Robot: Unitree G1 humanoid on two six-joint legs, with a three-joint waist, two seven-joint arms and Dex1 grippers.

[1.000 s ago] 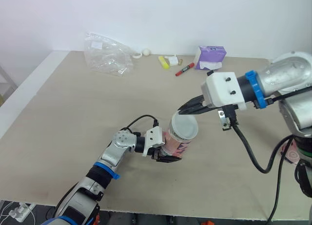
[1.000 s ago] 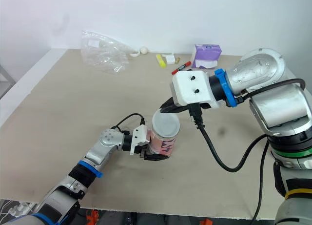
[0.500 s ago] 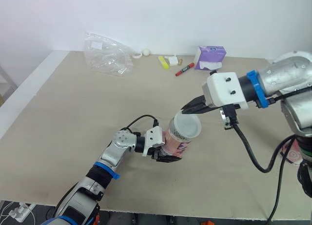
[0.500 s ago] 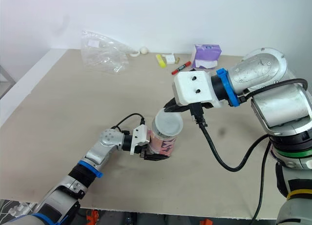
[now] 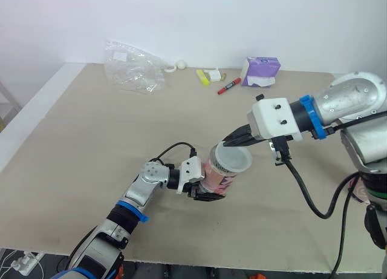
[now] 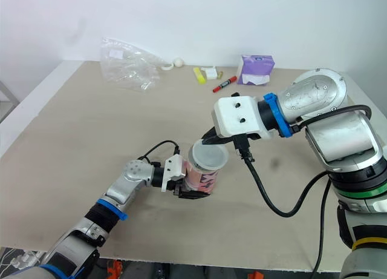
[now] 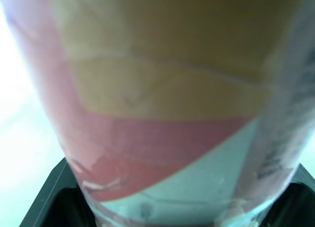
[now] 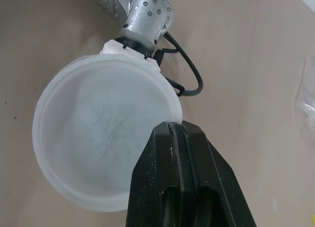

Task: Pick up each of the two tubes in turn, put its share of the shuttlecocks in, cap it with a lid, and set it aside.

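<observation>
Tube clamped steady by left pincer — lid, rim pinched by right pincer, held over it for capping.

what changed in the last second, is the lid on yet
The right gripper, pinching the lid, sank a little and carried it slightly to the robot's right over the tube; I can't tell if it's seated. The left gripper kept its clamp on the tube, same spot.

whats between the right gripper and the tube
The lid, pinched by the right gripper, sits over the tube's mouth, plain in the eye views and right wrist view.
</observation>
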